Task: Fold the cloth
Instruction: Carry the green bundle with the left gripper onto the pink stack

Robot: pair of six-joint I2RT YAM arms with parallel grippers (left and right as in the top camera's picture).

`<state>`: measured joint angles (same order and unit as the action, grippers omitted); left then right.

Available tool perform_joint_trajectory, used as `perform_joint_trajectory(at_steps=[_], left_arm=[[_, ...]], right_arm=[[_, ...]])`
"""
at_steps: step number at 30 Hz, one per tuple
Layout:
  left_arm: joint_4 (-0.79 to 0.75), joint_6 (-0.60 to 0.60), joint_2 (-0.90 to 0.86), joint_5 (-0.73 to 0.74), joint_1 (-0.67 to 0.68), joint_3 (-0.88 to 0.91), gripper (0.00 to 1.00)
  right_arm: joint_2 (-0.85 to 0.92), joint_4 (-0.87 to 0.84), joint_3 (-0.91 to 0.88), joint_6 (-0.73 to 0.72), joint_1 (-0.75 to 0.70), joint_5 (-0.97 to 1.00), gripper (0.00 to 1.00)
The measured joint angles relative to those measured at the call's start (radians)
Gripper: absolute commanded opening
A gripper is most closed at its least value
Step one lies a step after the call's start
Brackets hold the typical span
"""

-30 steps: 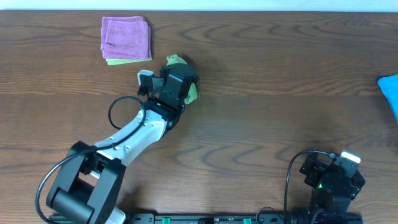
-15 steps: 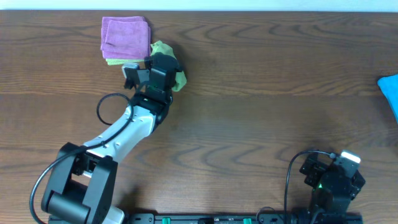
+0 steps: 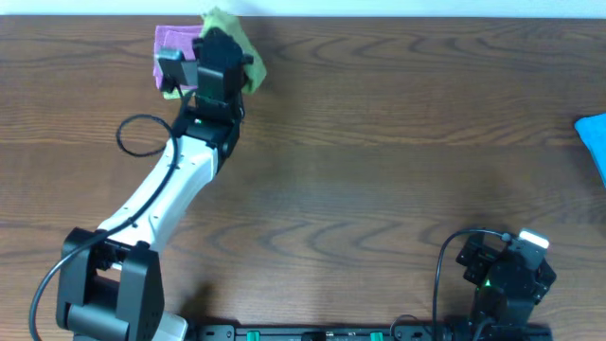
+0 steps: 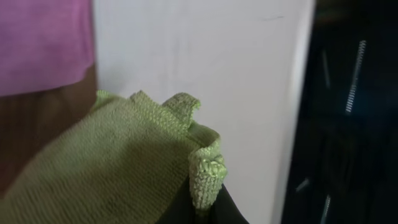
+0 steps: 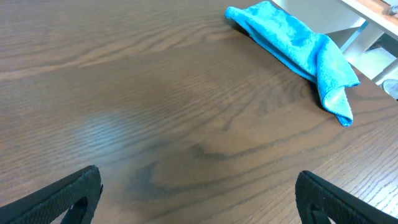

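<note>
Up at the far left edge of the table (image 3: 379, 142), I see the left gripper (image 4: 202, 210) pinching the cloth (image 4: 124, 162) by a bunched corner, just beside the purple cloth (image 3: 173, 49) (part of it reaches past the edge). Right gripper (image 5: 199, 202) is spread wide, well apart from the blue cloth (image 5: 298, 46).

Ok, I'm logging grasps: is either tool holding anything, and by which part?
The left tool pinches the green cloth by a bunched bit of its edge; the right tool is open and holds nothing.
</note>
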<state>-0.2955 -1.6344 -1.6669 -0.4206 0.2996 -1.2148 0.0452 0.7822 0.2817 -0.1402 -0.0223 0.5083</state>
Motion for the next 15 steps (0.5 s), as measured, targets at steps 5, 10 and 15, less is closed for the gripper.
perform_joint_trajectory(at_steps=[5,10,15], left_arm=[[0.0,0.048,0.0,0.003,-0.074,-0.064,0.06],[-0.026,0.066,-0.019,0.001,-0.153,-0.111,0.06],[-0.045,0.069,-0.124,-0.001,-0.175,-0.211,0.06]], right_arm=[[0.0,0.0,0.0,0.0,0.0,0.0,0.99],[0.0,0.0,0.0,0.0,0.0,0.0,0.99],[0.0,0.0,0.0,0.0,0.0,0.0,0.99]])
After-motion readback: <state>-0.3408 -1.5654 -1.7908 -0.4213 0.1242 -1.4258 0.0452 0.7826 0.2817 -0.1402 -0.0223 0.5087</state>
